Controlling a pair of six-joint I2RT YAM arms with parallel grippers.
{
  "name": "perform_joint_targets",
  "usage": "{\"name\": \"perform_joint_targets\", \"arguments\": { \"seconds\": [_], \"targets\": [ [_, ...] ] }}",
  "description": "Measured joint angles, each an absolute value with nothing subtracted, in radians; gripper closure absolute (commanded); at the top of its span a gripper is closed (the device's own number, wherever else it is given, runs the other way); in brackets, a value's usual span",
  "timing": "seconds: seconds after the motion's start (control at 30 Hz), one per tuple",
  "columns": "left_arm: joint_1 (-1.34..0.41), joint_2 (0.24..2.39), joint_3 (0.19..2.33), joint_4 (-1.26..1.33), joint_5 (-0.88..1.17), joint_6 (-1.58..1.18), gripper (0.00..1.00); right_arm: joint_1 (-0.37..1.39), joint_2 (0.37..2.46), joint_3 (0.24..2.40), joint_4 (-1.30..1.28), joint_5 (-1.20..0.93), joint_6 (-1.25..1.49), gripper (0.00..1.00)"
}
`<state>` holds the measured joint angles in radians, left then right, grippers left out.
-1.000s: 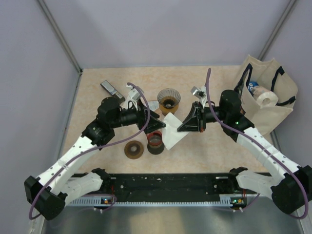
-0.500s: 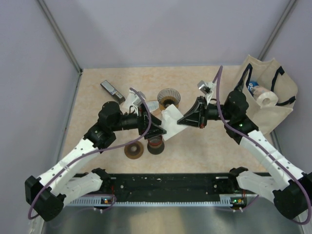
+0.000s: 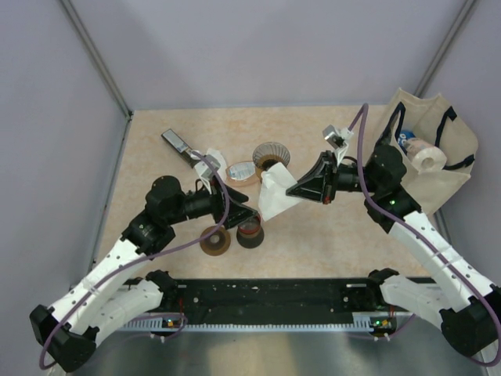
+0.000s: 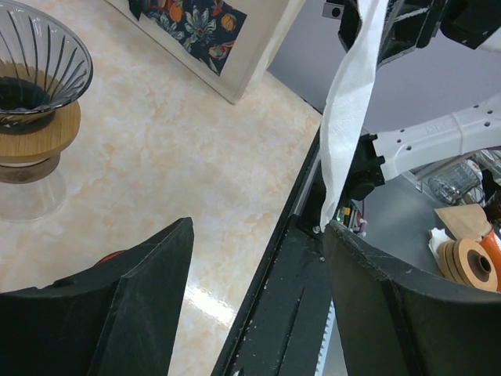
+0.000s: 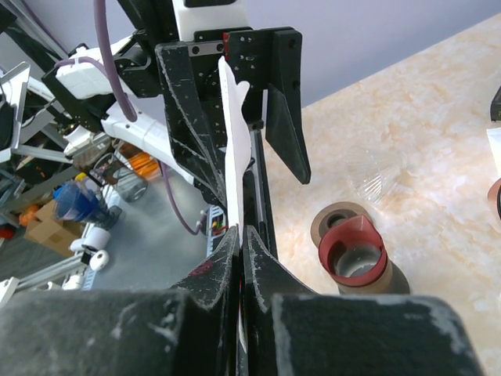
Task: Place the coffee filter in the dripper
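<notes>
**Inspector:** Surroundings, left to right?

**Assistant:** A brown tape roll (image 3: 214, 240) and a red-rimmed cup (image 3: 250, 233) sit close by the left gripper (image 3: 249, 211). The dripper (image 3: 271, 157) stands behind them. A cloth bag (image 3: 438, 168) is at the far right.

**Inspector:** Arms and filter?

**Assistant:** The left gripper points right, jaws apart and empty. The right gripper (image 3: 292, 190) points left, clamped on the coffee filter (image 3: 274, 196), which hangs aloft between the two grippers, just in front of the dripper.
</notes>
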<state>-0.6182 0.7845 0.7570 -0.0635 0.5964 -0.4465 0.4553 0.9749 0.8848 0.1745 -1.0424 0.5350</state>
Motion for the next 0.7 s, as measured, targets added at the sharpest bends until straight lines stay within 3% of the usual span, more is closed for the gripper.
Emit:
{"name": "perform_joint_targets", "arguments": {
  "seconds": [0.33, 0.7],
  "targets": [
    [-0.618, 0.88, 0.757, -0.02, 0.661, -0.477, 0.28, 0.455, 0.975, 0.885, 0.178, -1.042, 0.547, 1.0],
    [-0.618, 0.833, 0.757, -0.03, 0.66, -0.473, 0.28, 0.455, 0.977, 0.9, 0.125, -1.021, 0.517, 1.0]
  ]
}}
